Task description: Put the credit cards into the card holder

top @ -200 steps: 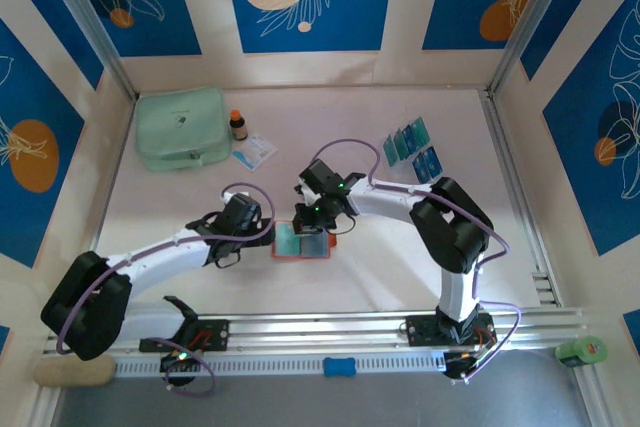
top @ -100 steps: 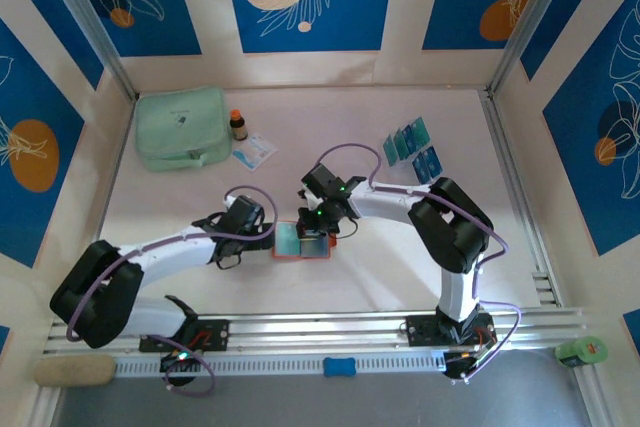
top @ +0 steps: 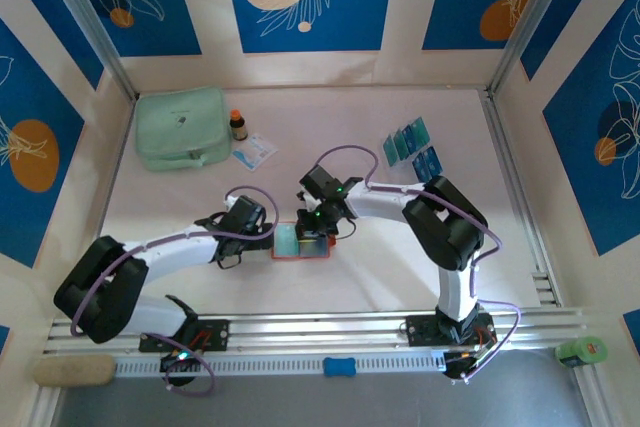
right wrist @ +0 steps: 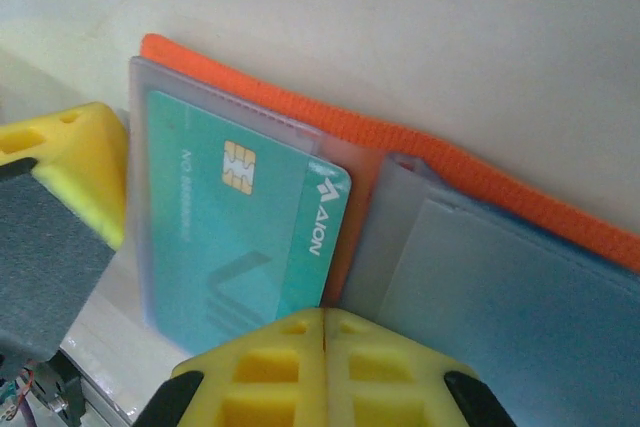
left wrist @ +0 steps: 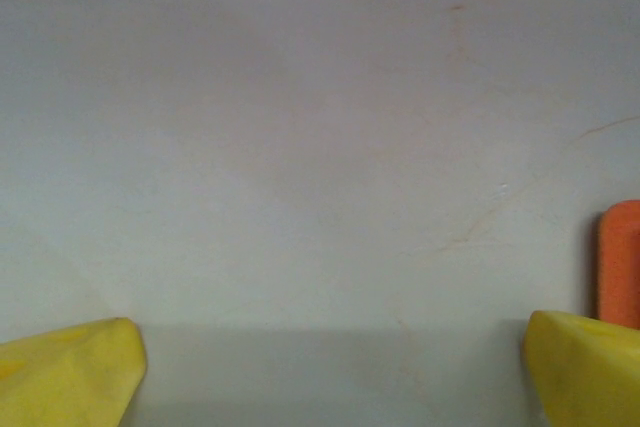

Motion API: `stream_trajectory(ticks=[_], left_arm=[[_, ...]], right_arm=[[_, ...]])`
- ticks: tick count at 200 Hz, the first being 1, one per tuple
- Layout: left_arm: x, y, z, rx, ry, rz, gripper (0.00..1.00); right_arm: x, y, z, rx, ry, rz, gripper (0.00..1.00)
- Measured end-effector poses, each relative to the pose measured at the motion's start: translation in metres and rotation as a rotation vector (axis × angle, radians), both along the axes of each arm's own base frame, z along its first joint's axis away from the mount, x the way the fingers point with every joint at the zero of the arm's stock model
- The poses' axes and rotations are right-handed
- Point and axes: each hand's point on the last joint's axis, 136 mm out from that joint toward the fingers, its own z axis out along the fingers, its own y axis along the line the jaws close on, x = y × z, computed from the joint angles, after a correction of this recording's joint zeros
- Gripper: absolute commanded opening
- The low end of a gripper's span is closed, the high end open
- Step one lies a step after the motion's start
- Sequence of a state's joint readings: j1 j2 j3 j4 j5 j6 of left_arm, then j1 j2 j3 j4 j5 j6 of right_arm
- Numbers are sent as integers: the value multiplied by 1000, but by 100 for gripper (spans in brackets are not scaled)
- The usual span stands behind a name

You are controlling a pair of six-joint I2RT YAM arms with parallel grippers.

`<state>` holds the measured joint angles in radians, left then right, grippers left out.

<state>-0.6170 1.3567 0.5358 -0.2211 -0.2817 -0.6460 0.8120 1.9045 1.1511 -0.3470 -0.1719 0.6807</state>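
The orange-red card holder (top: 300, 256) lies open on the table between my two grippers. A teal credit card (right wrist: 225, 237) sits in its pale left pocket, with its right end poking past the pocket's edge. The right pocket (right wrist: 520, 297) looks grey-blue. My right gripper (right wrist: 325, 322) is shut, its yellow tips pressed together against the card's near edge, just over the holder's fold (top: 312, 230). My left gripper (left wrist: 330, 372) stands open over bare table at the holder's left rim (left wrist: 620, 262); one of its fingers (right wrist: 75, 152) shows beside the card. Several more credit cards (top: 412, 150) lie at the back right.
A mint-green zip pouch (top: 182, 127) lies at the back left, with a small brown bottle (top: 238, 125) and a white-and-blue packet (top: 254, 151) beside it. Metal frame rails (top: 330, 327) run along the front and right sides of the table.
The left arm's elbow has swung a little to the right while its gripper stays by the holder. The right gripper has edged slightly lower over the holder.
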Motion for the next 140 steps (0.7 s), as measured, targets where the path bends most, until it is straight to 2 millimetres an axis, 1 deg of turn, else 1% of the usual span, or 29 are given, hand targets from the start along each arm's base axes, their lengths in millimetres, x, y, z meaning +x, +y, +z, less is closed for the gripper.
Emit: stream_trajectory(ticks=[24,98,140], left_arm=[[0,0,0,2,0,0,100],[1,1,-1,8,-1,3,100],[1,1,-1,8,-1,3,100]], right_arm=[[1,5,0,5,-4,7,3],[0,7,-1,6,1,11,3],[-2,14,1,38,27,10,3]])
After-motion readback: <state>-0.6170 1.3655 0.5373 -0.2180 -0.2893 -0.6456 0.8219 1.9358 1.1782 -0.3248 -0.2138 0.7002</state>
